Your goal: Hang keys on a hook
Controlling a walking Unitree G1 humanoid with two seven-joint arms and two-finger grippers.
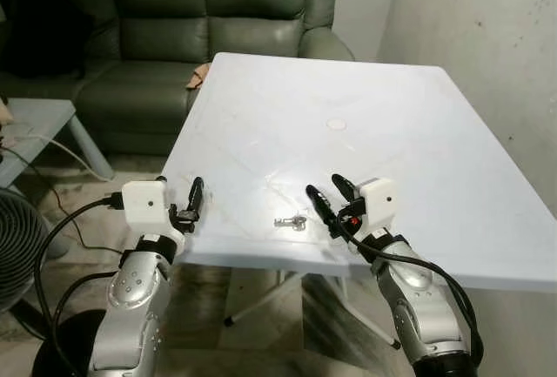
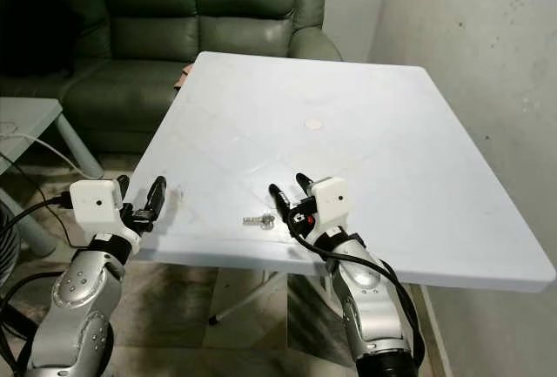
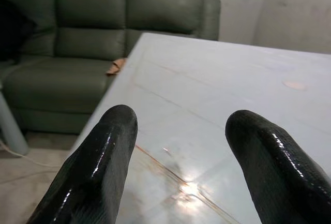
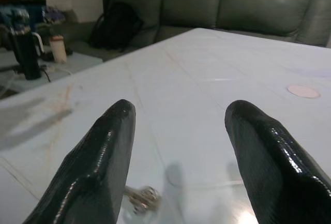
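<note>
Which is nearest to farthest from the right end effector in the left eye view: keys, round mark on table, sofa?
1. Keys: just to the left of the right end effector, on the table near its front edge.
2. Round mark: farther back, mid-table.
3. Sofa: beyond the table's far edge, to the left.

Home living room: green sofa (image 1: pixel 209 11), white table (image 1: pixel 365 133).
</note>
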